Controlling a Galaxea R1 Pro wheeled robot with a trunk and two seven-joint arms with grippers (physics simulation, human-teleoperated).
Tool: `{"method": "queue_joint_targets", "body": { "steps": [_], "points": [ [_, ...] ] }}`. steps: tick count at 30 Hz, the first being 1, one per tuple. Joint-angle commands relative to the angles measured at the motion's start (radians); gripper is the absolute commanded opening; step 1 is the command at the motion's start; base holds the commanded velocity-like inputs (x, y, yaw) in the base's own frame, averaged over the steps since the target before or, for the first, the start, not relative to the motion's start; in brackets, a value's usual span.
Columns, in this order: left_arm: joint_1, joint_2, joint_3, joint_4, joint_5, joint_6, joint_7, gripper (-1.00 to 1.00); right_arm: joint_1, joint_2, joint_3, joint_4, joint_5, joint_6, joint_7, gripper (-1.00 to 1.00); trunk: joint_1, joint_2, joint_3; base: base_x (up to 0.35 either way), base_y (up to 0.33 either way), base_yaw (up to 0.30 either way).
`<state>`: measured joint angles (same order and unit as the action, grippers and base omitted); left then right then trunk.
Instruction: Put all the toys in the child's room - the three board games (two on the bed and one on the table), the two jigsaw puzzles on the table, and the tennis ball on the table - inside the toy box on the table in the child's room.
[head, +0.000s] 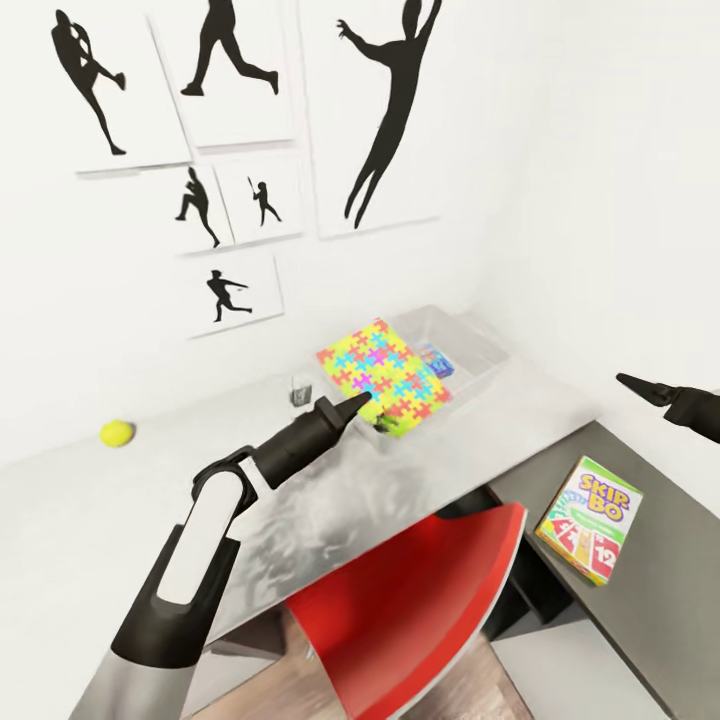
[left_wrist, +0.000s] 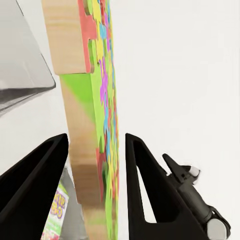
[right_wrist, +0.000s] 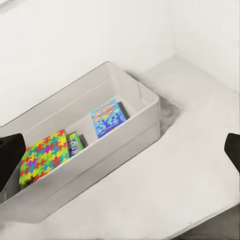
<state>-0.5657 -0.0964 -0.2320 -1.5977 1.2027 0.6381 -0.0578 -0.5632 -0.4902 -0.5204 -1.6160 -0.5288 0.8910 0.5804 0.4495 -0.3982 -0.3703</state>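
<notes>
Overhead, tennis ball — right wrist: toy box interior.

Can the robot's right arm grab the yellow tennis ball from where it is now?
Probably not. The tennis ball lies far over on the table's other end, past the left gripper holding the jigsaw puzzle. The right gripper hangs open near the Skip-Bo box.

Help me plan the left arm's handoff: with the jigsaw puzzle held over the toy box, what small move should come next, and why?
Probably ease the left gripper down and open it. The jigsaw puzzle stands between its fingers, tilted over the near end of the toy box, which already holds a blue box. Lowering first should drop it inside, not on the rim.
</notes>
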Motion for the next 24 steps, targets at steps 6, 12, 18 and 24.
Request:
{"method": "queue_joint_targets", "body": {
  "steps": [6, 12, 18, 24],
  "points": [
    [-0.015, 0.005, 0.018, -0.009, 0.051, 0.064, 0.038, -1.0, 0.0, 0.001, 0.002, -0.001, 0.0, 0.005, 0.004, 1.0, 0.001, -0.002, -0.002, 0.002, 0.0, -0.295],
    [-0.068, 0.017, 0.079, -0.01, 0.066, 0.123, 0.034, -1.0, 0.001, 0.002, 0.004, -0.001, 0.0, 0.005, 0.004, 1.0, 0.001, -0.002, -0.002, 0.0, 0.0, -0.295],
    [-0.2, 0.054, 0.205, -0.006, 0.175, 0.23, 0.079, -1.0, 0.002, 0.001, 0.003, -0.001, 0.0, 0.005, 0.005, 1.0, 0.001, -0.002, -0.002, 0.0, 0.0, -0.295],
    [-0.272, 0.122, 0.233, -0.009, 0.343, 0.249, 0.283, -1.0, 0.002, 0.001, 0.005, -0.001, 0.0, 0.005, 0.005, 1.0, 0.001, -0.002, -0.002, 0.0, 0.0, -0.295]
  ]
}}
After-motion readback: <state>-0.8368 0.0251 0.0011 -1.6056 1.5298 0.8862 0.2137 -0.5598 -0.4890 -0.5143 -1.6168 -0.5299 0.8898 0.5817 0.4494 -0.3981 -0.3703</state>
